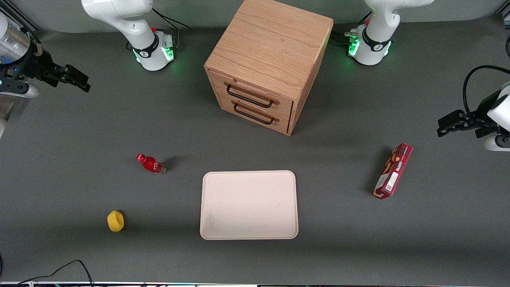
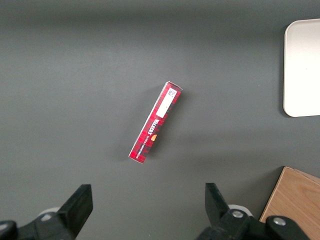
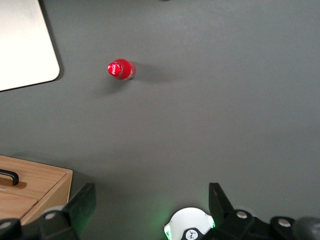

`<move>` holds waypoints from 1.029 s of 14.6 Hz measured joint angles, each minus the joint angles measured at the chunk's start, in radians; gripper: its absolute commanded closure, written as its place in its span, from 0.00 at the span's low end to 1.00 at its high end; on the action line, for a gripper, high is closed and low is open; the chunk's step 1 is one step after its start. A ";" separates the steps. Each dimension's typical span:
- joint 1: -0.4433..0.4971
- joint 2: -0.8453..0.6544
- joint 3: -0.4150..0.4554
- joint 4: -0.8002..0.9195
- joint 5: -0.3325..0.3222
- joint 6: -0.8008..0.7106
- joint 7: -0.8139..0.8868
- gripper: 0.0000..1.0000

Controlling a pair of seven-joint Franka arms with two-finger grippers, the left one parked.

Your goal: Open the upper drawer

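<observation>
The cube-shaped oak cabinet (image 1: 271,44) stands at the middle of the table, far from the front camera. Its upper drawer (image 1: 279,101) is shut flush, with a wide black wire handle (image 1: 250,97). The bottom drawer (image 1: 255,113) below it has a matching handle and is also shut. My right gripper (image 1: 79,79) is open and empty. It hovers toward the working arm's end of the table, well away from the cabinet. In the right wrist view the gripper (image 3: 151,197) is above bare table, and a cabinet corner (image 3: 30,190) with a bit of handle (image 3: 9,176) shows.
A red bottle (image 1: 150,164) (image 3: 121,69) stands between my gripper and the white tray (image 1: 249,205) (image 3: 25,45). A yellow object (image 1: 115,221) lies near the front edge. A red box (image 1: 392,171) (image 2: 155,122) lies toward the parked arm's end.
</observation>
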 measured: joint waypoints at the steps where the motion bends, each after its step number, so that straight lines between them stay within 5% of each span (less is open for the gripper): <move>1: 0.000 0.000 -0.001 0.001 0.000 -0.002 0.000 0.00; 8: 0.003 0.014 0.012 0.060 0.014 -0.021 -0.001 0.00; 11: 0.004 0.030 0.016 0.114 0.168 -0.077 -0.004 0.00; 15: 0.011 0.048 0.142 0.155 0.249 -0.099 -0.127 0.00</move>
